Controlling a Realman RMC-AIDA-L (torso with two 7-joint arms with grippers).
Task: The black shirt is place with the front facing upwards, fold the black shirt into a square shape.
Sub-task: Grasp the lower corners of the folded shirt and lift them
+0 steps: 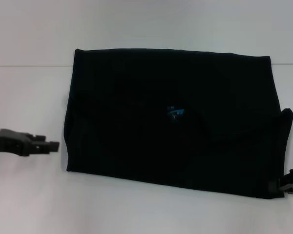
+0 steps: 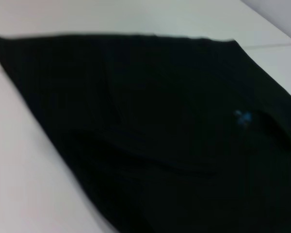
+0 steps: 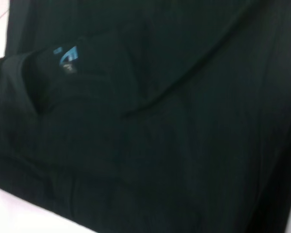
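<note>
Left gripper (image 1: 52, 145): dark grey to black, blocky and flat-sided, stepped down in stages from a thicker body at the frame edge to a narrow squared tip. A few small paler flecks along the top edge near the tip, perhaps screws or glints, too small to tell. Matte finish, no lettering visible.

Right gripper (image 1: 289, 184): only a small part in the head view, at the lower right edge. Same dark grey, angular, with a rounded knob-like part above a short flat bar. One lighter grey face on the bar. No fingers of either arm in the wrist views.
</note>
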